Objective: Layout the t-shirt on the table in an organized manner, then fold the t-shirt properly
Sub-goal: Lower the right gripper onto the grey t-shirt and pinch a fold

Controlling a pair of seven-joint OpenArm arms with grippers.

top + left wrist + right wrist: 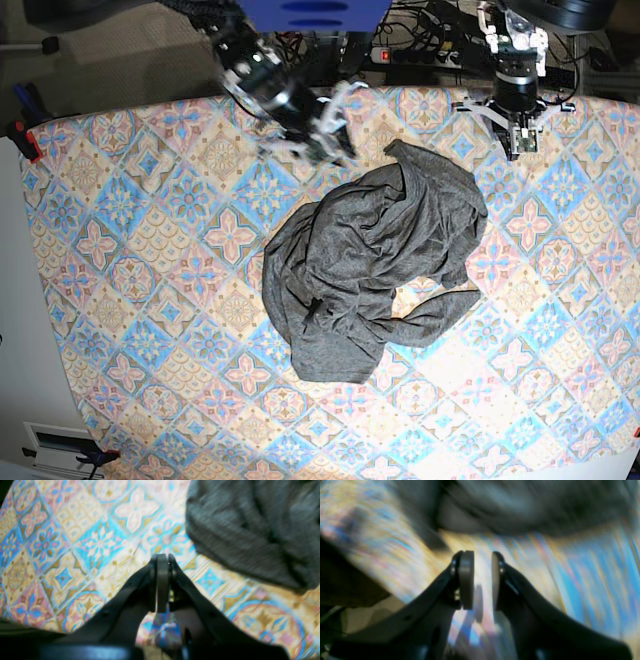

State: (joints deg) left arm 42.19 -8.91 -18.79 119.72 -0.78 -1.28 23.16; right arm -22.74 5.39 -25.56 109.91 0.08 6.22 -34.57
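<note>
The dark grey t-shirt lies crumpled in a heap at the middle of the table. My right gripper hangs just beyond the heap's far left edge, blurred by motion. In the right wrist view, also blurred, its pads stand apart with nothing between them, so the right gripper is open, and grey shirt fabric lies just ahead. My left gripper is at the far right, apart from the shirt. In the left wrist view the left gripper is shut and empty over the patterned cloth, with the shirt to its upper right.
Behind the table's far edge lie a power strip and cables. A red clamp grips the table's left edge, and a white surface runs along that side. Patterned cloth surrounds the shirt on all sides.
</note>
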